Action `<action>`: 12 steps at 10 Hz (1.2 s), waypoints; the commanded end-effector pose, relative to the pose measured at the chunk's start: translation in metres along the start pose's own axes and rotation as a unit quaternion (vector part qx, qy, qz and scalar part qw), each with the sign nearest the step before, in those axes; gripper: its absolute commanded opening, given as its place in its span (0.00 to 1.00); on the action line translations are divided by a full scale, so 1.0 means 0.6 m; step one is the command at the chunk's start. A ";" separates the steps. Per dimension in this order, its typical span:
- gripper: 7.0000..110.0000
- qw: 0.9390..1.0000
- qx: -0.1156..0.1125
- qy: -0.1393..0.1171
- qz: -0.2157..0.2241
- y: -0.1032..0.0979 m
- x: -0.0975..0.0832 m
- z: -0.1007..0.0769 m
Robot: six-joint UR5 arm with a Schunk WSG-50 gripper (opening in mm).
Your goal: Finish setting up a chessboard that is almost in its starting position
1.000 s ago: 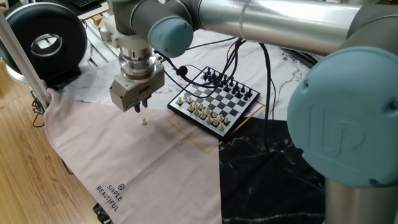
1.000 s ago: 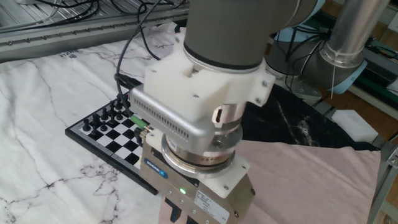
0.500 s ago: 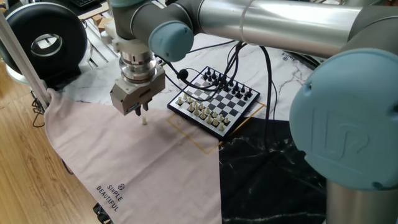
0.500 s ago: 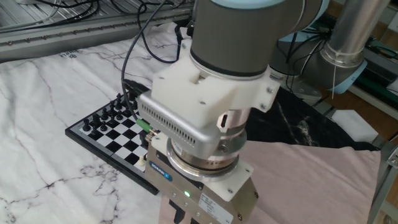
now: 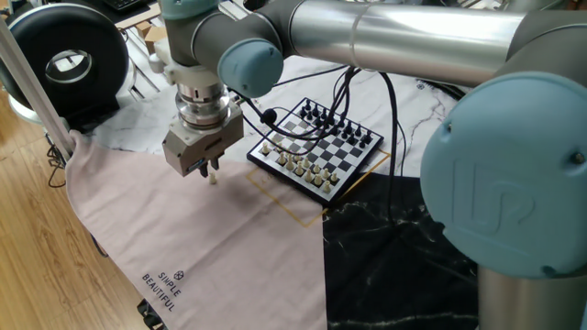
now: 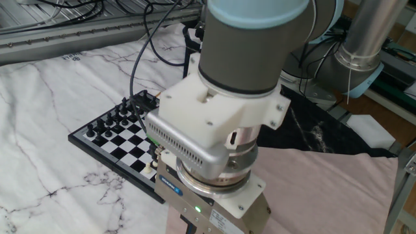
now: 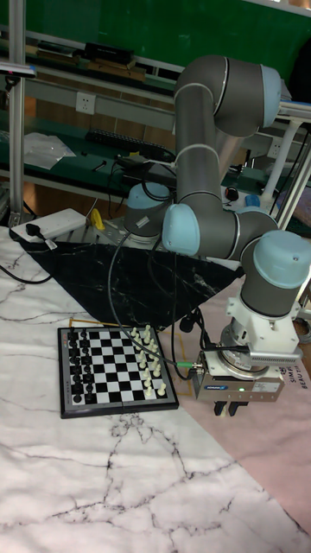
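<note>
Fingers (image 5: 210, 170) straddle a cream piece (image 5: 214, 179) on pink cloth (image 5: 183, 238); grip unclear.

Chessboard (image 5: 319, 151) on marble sheet, its corner over yellow square outline (image 5: 284, 207). Gripper (image 5: 207, 170) over pink cloth (image 5: 211, 247), beside board. Lone piece (image 5: 214, 179) on cloth under fingertips, possibly between them. Cables (image 5: 367, 92) hang over board.

Small checkered chessboard (image 5: 319, 151) lies flat, black and cream pieces ranked on opposite edges.
</note>
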State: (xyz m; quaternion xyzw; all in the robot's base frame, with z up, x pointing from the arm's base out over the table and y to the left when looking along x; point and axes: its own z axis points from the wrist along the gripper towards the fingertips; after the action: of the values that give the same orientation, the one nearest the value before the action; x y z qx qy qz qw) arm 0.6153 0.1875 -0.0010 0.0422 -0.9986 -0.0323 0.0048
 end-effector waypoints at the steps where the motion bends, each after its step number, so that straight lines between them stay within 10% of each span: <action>1: 0.15 1.000 -0.004 0.009 0.009 0.004 0.004 0.007; 12: 0.15 0.999 -0.001 0.023 0.023 0.008 0.014 0.014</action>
State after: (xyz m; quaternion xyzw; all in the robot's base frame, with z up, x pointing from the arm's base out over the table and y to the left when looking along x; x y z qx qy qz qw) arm 0.6048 0.1906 -0.0101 0.0260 -0.9988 -0.0285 0.0293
